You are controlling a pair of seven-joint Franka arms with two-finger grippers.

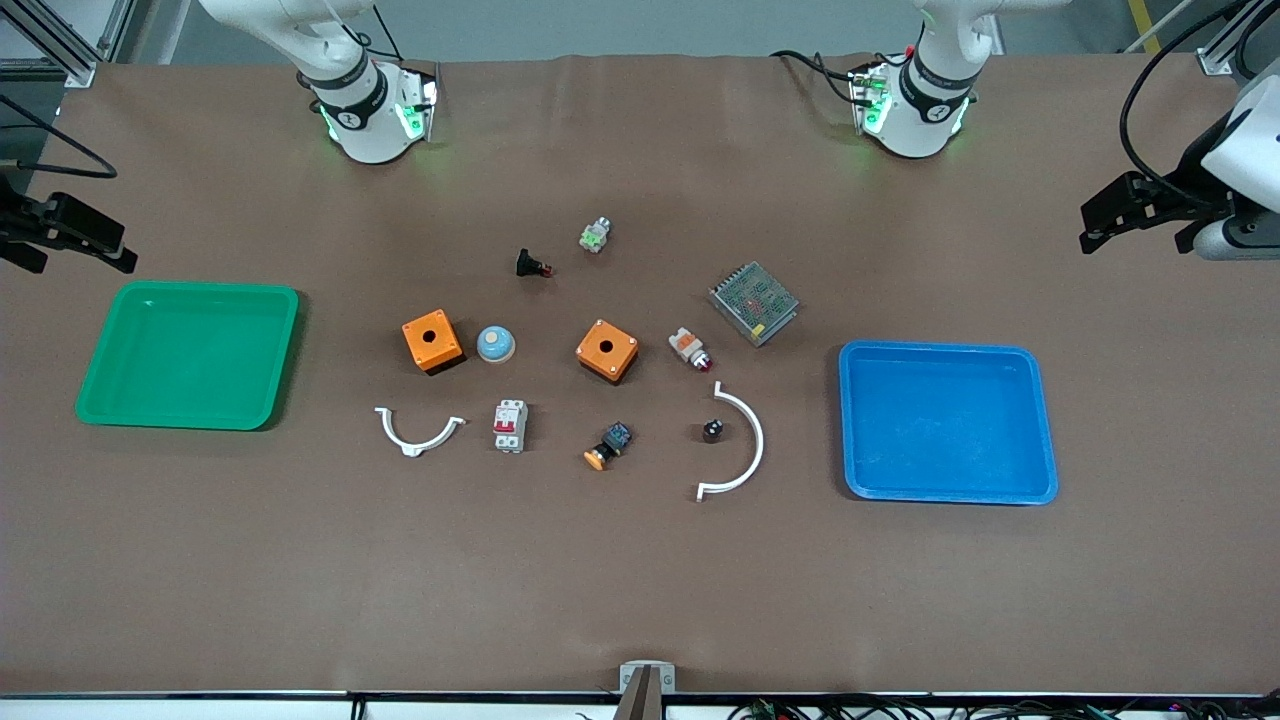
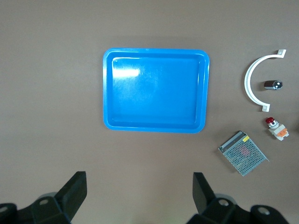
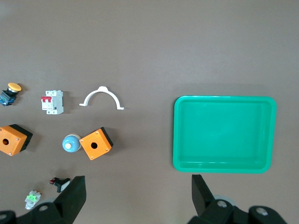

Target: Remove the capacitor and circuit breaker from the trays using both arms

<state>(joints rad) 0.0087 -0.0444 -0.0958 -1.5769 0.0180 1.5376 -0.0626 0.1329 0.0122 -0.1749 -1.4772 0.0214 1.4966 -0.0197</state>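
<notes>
— Where were the two task parts seen on the brown table (image 1: 640, 580)?

— The capacitor (image 1: 712, 431), a tiny black stubby cylinder, was found lying inside the curve of the larger white arc clip (image 1: 745, 445), near the blue tray (image 1: 947, 424) at the left arm's end. The breaker (image 1: 510, 425), a small white block with red levers, was seen beside the smaller white arc clip (image 1: 418, 432), nearer to the front camera than the blue dome (image 1: 495, 344).

— What was placed around them?

— Two orange boxes (image 1: 432, 341) with round holes were laid out in the middle row, and a blue button with an orange cap (image 1: 609, 446) lay between the breaker and the capacitor. A white-and-orange part with a red tip (image 1: 689, 348) and a metal mesh box (image 1: 754, 302) were noted farther from the camera than the capacitor. A black switch (image 1: 531, 265) and a green-and-white part (image 1: 595, 235) lay nearest the bases. Nothing was stacked on either task part.

— And the grippers?

— The left gripper (image 2: 140, 198) was held over bare table beside the blue tray, its fingers spread apart and empty. The right gripper (image 3: 138, 198) was held by the green tray (image 3: 224, 134), likewise spread wide and holding nothing.
</notes>
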